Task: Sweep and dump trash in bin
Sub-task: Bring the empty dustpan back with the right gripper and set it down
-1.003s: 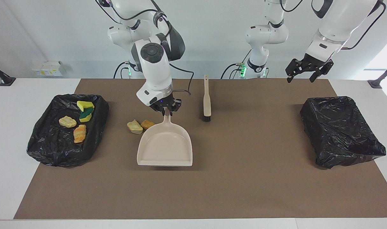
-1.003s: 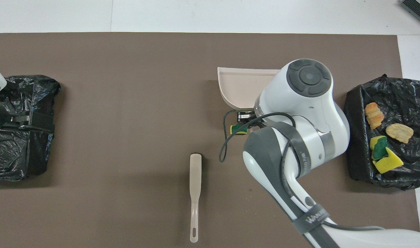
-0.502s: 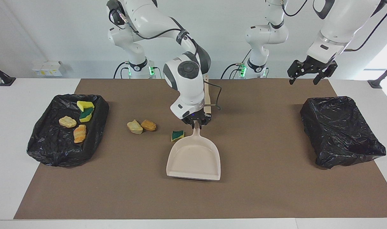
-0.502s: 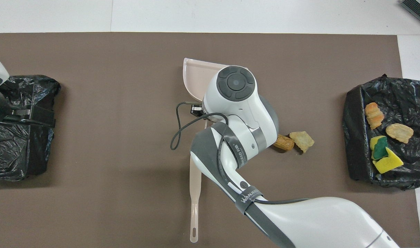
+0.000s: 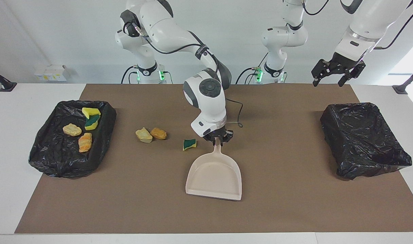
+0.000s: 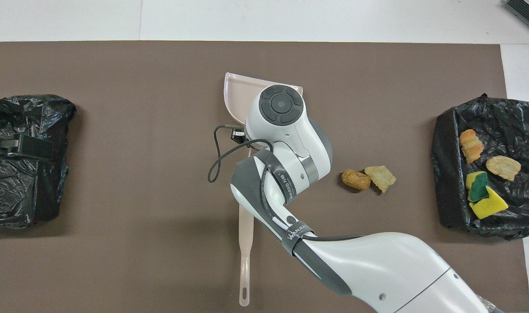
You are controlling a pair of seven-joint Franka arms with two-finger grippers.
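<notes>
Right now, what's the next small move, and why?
Probably open the right tool to let go of the dustpan. The right tool holds the dustpan flat on the mat by its handle. A sponge scrap and two bread lumps lie unswept beside it.

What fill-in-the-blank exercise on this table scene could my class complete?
1. The right gripper is at the handle of the ____.
2. The bin at the right arm's end holds ____ scraps.
3. Scraps lying loose on the mat: ____.
4. The left gripper holds ____.

Missing words: dustpan; four; three; nothing
</notes>
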